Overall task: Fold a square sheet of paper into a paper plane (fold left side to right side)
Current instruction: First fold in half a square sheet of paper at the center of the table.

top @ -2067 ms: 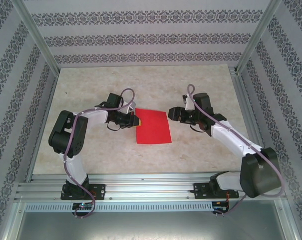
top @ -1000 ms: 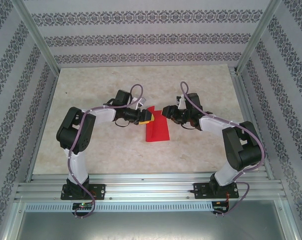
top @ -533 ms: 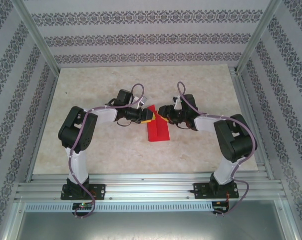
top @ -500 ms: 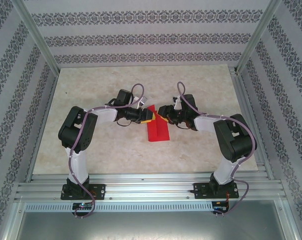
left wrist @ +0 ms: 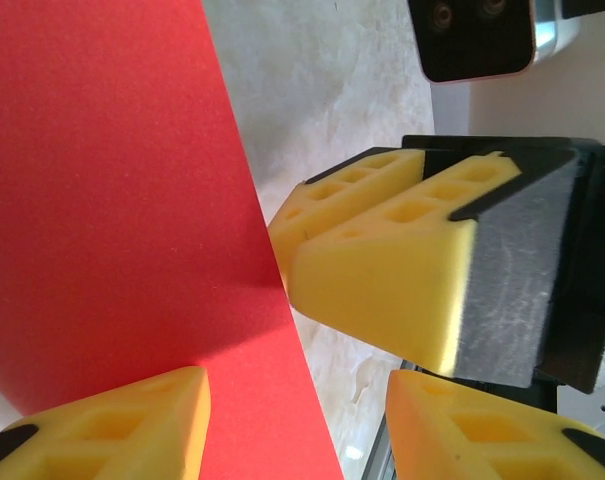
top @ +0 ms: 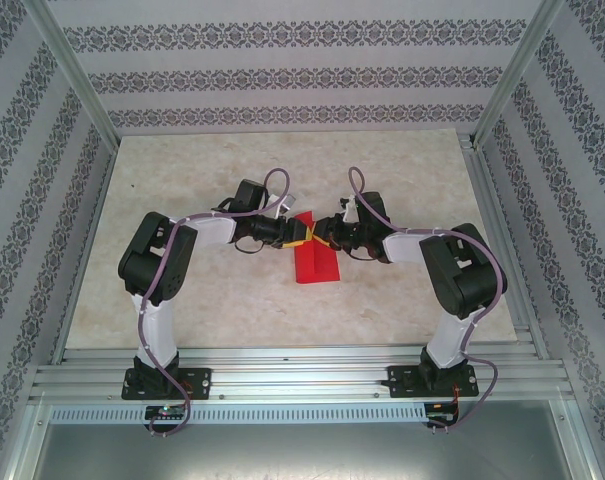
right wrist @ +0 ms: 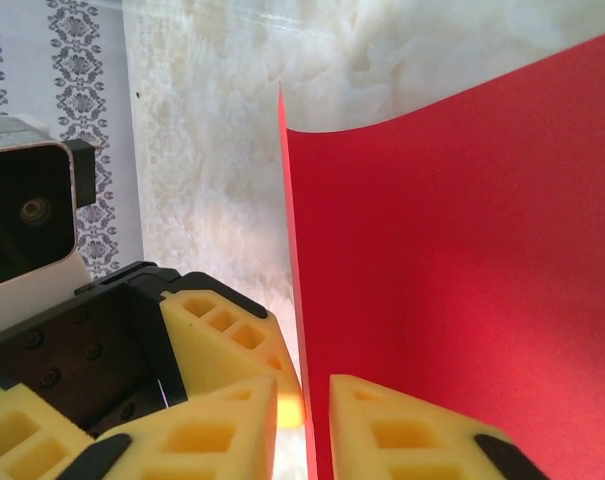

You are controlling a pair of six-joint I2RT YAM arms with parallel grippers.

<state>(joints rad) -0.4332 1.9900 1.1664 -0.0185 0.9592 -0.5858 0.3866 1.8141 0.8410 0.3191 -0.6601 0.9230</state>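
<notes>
In the middle of the bench [top: 402, 170], the sheet of paper [top: 317, 262] stands half folded, its left side lifted. The right hand [right wrist: 302, 415] pinches the raised edge. The left hand [left wrist: 294, 425] has its fingers apart, with the paper running between them.

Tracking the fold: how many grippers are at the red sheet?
2. The left gripper reaches the sheet of paper's raised far end from the left; the right gripper meets it from the right.

sheet of paper [left wrist: 112, 200] cropped at edges, upper part behind fingers [top: 300, 234]
</notes>
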